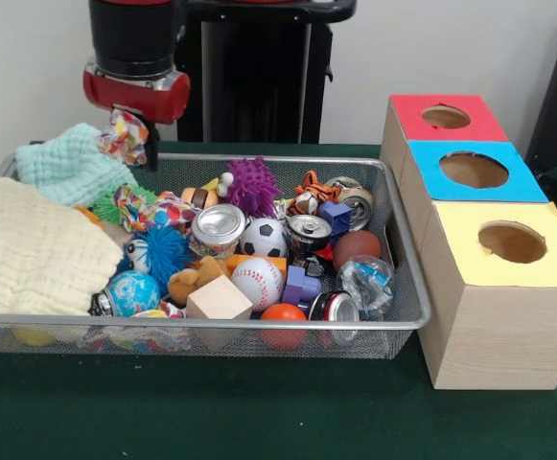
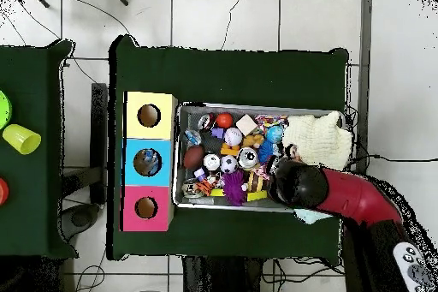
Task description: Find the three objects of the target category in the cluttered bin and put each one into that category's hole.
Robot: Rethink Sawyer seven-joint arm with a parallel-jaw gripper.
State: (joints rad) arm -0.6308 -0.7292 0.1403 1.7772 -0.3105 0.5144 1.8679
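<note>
The wire-mesh bin [image 1: 407, 287] holds a heap of toys, cans and cloths; it also shows in the overhead view [image 2: 181, 156]. One crumpled clear bottle [image 1: 364, 284] with a blue-and-white label lies in the bin's front right corner, at the overhead view's upper left [image 2: 192, 137]. No other clear bottle shows. My gripper [image 1: 136, 132] hangs over the bin's far left end, far from that bottle, shut on a multicoloured patterned rag [image 1: 123, 139] held above the rim. The arm's end [image 2: 293, 184] hides it from above. The blue-topped box's hole [image 1: 474, 170] has something pale inside it seen from above [image 2: 147, 162].
The red-topped box [image 1: 446, 117] and yellow-topped box [image 1: 511, 241] flank the blue one. A cream cloth [image 1: 34, 249] and a mint cloth [image 1: 67, 165] fill the bin's left end. Shiny cans [image 1: 219, 228], balls and a wooden block [image 1: 219, 299] crowd the middle.
</note>
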